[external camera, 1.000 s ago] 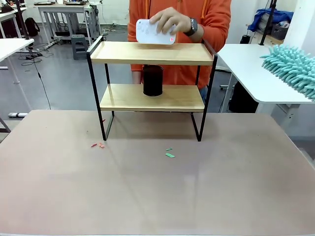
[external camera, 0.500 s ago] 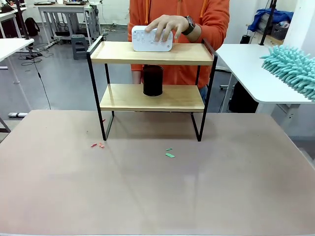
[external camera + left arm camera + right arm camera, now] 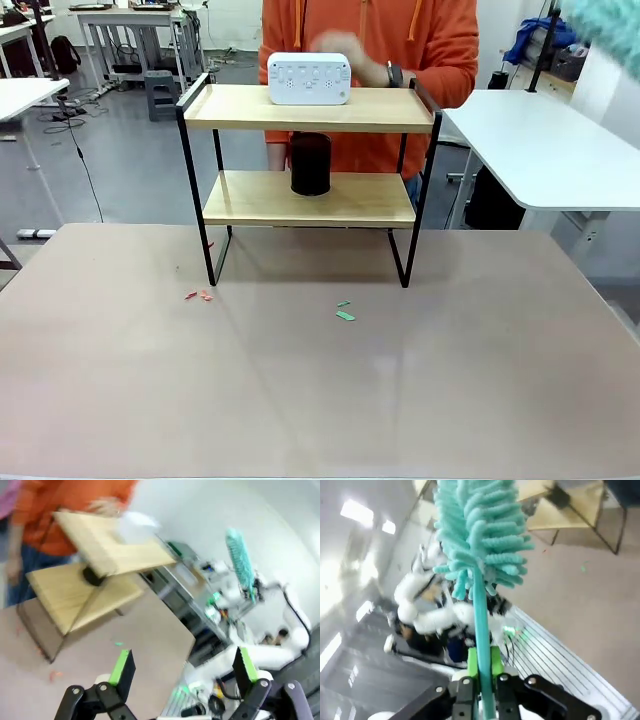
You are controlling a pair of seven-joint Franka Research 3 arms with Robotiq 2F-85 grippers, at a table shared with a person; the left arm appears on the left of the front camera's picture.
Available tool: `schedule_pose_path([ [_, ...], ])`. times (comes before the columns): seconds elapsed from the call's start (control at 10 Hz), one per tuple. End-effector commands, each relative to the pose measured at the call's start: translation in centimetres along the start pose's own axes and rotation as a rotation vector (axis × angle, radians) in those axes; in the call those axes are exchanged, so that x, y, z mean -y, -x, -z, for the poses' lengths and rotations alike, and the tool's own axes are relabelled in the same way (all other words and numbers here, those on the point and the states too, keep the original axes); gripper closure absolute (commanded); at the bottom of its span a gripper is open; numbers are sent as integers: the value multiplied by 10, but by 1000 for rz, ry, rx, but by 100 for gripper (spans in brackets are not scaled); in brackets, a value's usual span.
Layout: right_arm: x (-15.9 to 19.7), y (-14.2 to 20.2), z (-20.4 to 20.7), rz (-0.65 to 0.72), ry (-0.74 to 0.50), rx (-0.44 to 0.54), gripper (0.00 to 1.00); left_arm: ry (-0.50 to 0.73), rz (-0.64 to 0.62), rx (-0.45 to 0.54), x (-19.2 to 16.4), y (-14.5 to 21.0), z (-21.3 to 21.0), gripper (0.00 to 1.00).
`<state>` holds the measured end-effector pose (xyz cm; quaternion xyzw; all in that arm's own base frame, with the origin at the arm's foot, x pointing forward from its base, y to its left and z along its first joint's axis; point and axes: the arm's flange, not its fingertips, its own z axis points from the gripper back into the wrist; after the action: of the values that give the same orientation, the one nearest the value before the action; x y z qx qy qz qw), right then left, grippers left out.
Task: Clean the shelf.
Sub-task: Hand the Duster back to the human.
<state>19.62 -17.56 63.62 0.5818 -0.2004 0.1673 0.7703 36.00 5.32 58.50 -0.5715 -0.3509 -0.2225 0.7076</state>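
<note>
Right tool [image 3: 482,665] clamps the duster [image 3: 480,530] by its handle, head up, presumably readied for the shelf [image 3: 380,108]; left tool [image 3: 183,664] gapes empty.

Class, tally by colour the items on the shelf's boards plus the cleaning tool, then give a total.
White: 1, the box on the top board.
Black: 1, the canister on the lower board.
Teal: 1, the duster.
Total: 3.

Teal duster [image 3: 480,525], pale wooden shelf [image 3: 310,108]
</note>
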Motion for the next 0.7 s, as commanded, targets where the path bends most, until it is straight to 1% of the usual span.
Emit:
schedule_pose_path([
  [0.0,-35,-12,51,-260,-45,-261,88,122,122,-114,4,-20,45,0],
  [0.1,-42,-4,84,-303,-19,-431,88,177,125,-193,10,-18,77,0],
  [0.2,-39,6,112,-310,47,-602,88,212,127,-230,14,-14,110,0],
  [0.3,-28,13,128,-296,119,-705,88,272,101,-310,16,-8,126,0],
  [0.4,-14,15,114,-248,203,-660,88,176,114,-230,32,-19,104,0],
  [0.5,-54,6,130,-234,45,-604,88,176,114,-230,32,-19,104,0],
  [0.6,-38,12,138,-224,117,-689,88,176,114,-230,32,-19,104,0],
])
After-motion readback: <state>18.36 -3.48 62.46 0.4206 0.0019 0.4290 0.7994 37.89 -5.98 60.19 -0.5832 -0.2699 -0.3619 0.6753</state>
